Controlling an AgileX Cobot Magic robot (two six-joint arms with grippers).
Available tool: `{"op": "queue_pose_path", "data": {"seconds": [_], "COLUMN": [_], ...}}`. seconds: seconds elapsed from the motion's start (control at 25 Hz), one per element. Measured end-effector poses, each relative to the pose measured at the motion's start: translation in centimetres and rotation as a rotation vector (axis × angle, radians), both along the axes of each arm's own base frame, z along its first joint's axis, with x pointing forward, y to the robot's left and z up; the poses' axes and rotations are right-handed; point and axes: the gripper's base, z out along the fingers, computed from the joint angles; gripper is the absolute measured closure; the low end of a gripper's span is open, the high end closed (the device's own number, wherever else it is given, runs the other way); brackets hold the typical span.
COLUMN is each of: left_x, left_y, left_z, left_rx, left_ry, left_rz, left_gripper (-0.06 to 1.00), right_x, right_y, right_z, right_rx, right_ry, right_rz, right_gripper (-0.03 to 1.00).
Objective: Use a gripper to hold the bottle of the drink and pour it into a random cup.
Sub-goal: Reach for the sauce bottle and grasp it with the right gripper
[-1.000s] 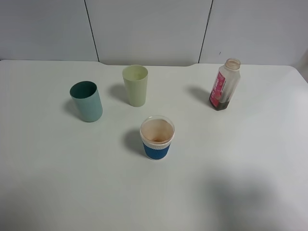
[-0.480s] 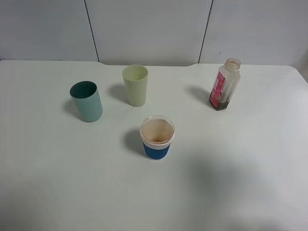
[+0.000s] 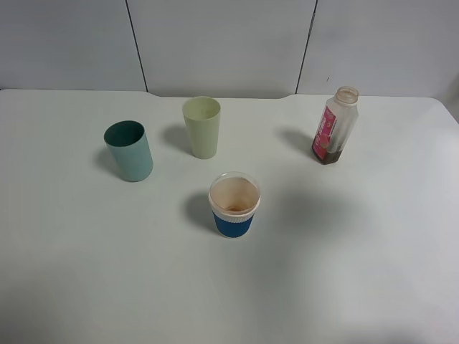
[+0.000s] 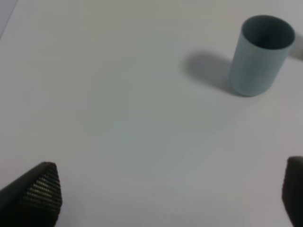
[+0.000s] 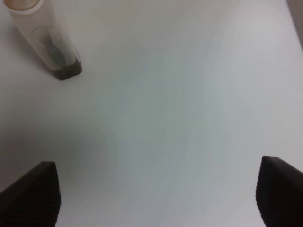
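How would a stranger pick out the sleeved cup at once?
On the white table, three cups stand left of the bottle. The cup is the front one; unlike the teal cup and pale green cup, it wears a ribbed blue sleeve.

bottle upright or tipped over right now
Upright: the bottle stands on its base on the table, open neck up, a little dark drink at the bottom.

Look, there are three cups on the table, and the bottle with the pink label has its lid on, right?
No. The bottle has no lid: the exterior high view shows its neck open. The rest holds: pink label, and three cups on the table: the teal cup, the pale green cup and the blue-sleeved cup.
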Motion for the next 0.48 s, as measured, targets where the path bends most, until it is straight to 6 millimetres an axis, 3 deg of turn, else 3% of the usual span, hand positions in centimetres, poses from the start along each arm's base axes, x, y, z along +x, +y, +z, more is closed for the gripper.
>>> {"op": "queue_pose_path", "data": {"seconds": [0.24,0.48], "left_x": [0.0,0.0], "left_y": [0.0,0.0], "left_z": [0.0,0.0], "left_rx": [0.0,0.0], "left_ry": [0.0,0.0], "left_rz": [0.0,0.0], "left_gripper": [0.02,0.02], "right_x": [3.4,6.0], "right_y": [0.9,1.2], "right_z": [-1.4,-5.5], "right_rx": [-0.007,-0.007], "right_ry": [0.017,0.087], "right_rz": [0.068,0.082], "right_gripper": [0.16,0.16]}}
